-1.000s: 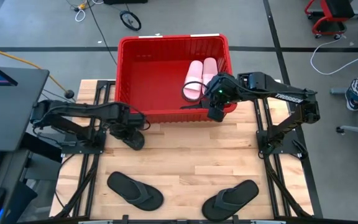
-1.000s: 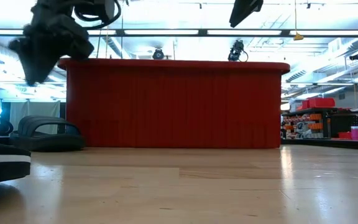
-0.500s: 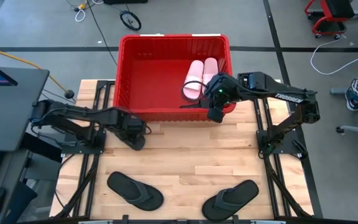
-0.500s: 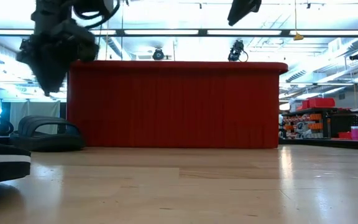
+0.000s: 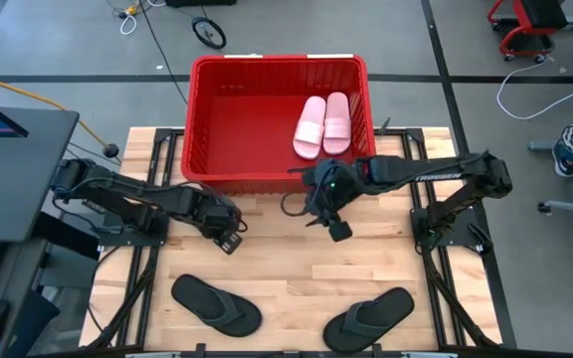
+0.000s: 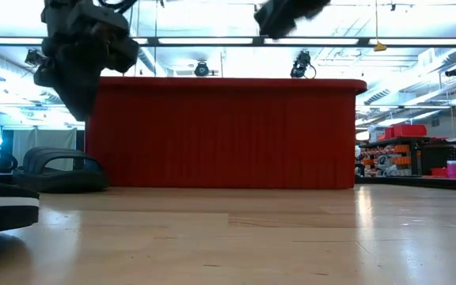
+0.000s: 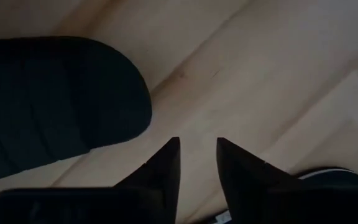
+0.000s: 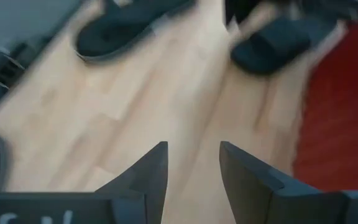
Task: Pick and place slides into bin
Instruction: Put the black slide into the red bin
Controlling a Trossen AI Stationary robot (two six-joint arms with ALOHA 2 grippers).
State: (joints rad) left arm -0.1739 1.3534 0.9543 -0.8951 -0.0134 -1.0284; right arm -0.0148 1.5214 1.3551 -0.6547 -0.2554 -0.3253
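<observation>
We noted two pale pink slides inside the ribbed red bin; left gripper and right gripper both parted, empty

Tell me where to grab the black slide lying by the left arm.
The black slide lies flat, sole down, its strap arching clear of the footbed. Probably best: come from above and pinch that strap, one finger slipped under the arch.

red bin, pink slides, black flip-flops
</observation>
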